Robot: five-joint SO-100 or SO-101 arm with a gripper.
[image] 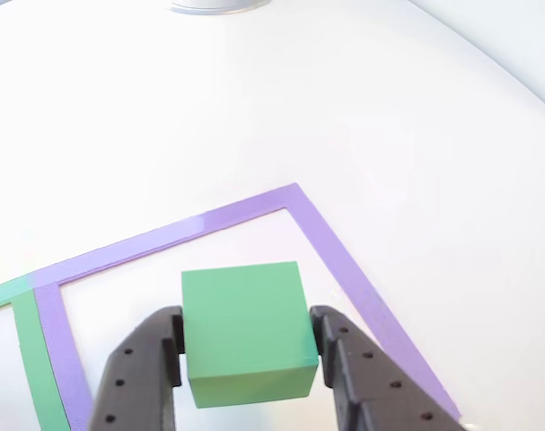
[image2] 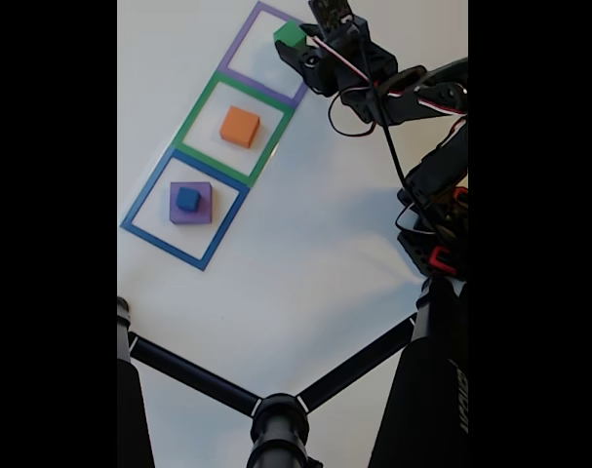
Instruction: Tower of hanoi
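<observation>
Green block [image: 245, 334] sits clamped between the two dark fingers [image: 151, 377] of the gripper [image: 247, 364], pads pressed against its left and right faces in the other view, so the gripper is closed on it. Block looks level, top face towards the camera, and appears held above the white table [image: 254, 117] rather than resting on it, though contact underneath cannot be told for sure. Purple square outline [image: 344, 260] lies under and beyond the gripper; its far corner is ahead of the fingertips and its right edge runs down past the right finger. Green square outline [image: 34, 368] shares the border to the left of the left finger. In the fixed view the gripper [image2: 297, 41] holds the green block [image2: 290, 34] at the top right edge of the purple square outline [image2: 239, 70], the arm [image2: 393, 93] with its cables trailing off to the right. Orange block [image2: 239, 126] sits away from the gripper in the middle of the green square outline [image2: 200, 109], next square down. Farther from the gripper, purple flat block [image2: 191, 204] lies inside the blue square outline [image2: 144, 200] with the small blue cube [image2: 188, 199] stacked on top of it. Black tripod legs [image2: 276, 409] cross the bottom of that view, well apart from the gripper.
</observation>
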